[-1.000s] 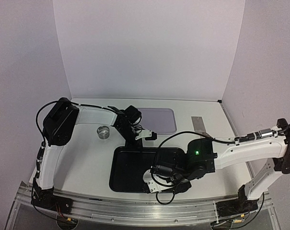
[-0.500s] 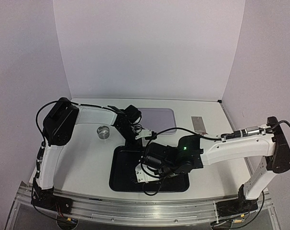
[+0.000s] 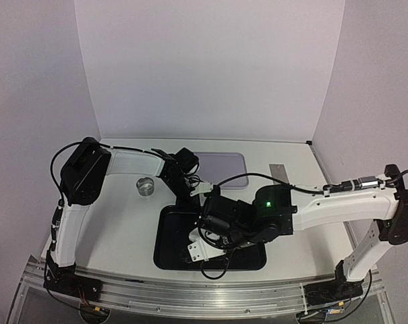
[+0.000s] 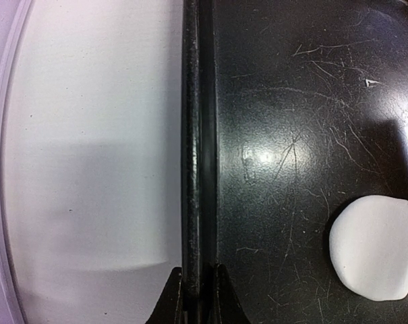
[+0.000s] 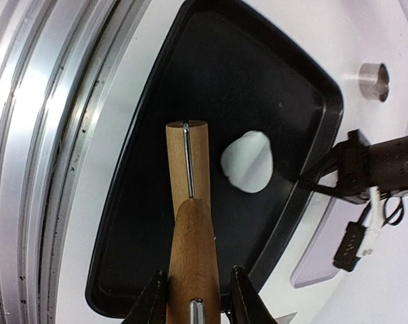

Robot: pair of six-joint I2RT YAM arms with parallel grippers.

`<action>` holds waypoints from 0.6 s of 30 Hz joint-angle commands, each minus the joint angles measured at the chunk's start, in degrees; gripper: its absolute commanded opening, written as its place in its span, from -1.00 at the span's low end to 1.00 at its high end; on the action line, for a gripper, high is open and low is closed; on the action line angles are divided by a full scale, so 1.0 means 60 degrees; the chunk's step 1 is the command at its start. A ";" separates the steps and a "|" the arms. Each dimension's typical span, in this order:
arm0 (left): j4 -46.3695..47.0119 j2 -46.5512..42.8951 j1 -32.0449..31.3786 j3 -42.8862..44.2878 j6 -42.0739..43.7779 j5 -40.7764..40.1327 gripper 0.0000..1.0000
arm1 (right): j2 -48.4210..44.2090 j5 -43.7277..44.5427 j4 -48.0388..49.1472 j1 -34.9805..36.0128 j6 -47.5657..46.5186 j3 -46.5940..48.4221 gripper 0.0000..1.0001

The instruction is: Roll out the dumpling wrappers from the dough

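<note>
a: step in hand?
b: right gripper (image 5: 198,297) clamped on the handle of the rolling pin (image 5: 187,169); barrel is over the black tray (image 5: 190,67), just beside the dough (image 5: 247,162), not on it; how high it is above the tray, cannot tell
a: left side?
b: left gripper (image 4: 198,297) pinched together on the tray's far rim; dough lies inside the tray, apart from that grip
a: how to do it well?
b: my read: shift the pin sideways until mid-barrel covers the lump; lower it level, not tip first; press lightly, roll across the pin's axis; the rim grip should stop the tray sliding
a: orientation?
b: pin's long axis runs straight out from the gripper toward the tray's middle, free end away from the wrist; dough is a rounded blob, slightly longer one way; that length lies roughly parallel to the pin, narrower end toward the gripper
</note>
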 commanded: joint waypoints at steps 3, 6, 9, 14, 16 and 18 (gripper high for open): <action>0.0870 0.0013 0.0072 0.0300 0.0628 -0.1636 -1.00 | 0.0445 -0.0163 0.0840 -0.0255 -0.1772 0.1195 -1.00; 0.0835 -0.0046 0.0067 0.0233 0.0653 -0.1641 -1.00 | 0.0607 -0.0177 0.1533 -0.0573 -0.2437 0.0957 -1.00; 0.0839 -0.0064 0.0069 0.0213 0.0653 -0.1637 -1.00 | 0.0701 -0.0455 0.1808 -0.0878 -0.2807 0.0819 -1.00; 0.0789 0.0010 0.0069 0.0303 0.0654 -0.1637 -1.00 | 0.1009 -0.0794 0.1997 -0.1132 -0.3052 0.0586 -1.00; 0.0768 0.0009 0.0069 0.0317 0.0651 -0.1633 -1.00 | 0.1044 -0.0782 0.2008 -0.1153 -0.3055 0.0383 -1.00; 0.0756 0.0010 0.0069 0.0309 0.0654 -0.1622 -1.00 | 0.0957 -0.0832 0.1995 -0.1155 -0.3037 0.0067 -1.00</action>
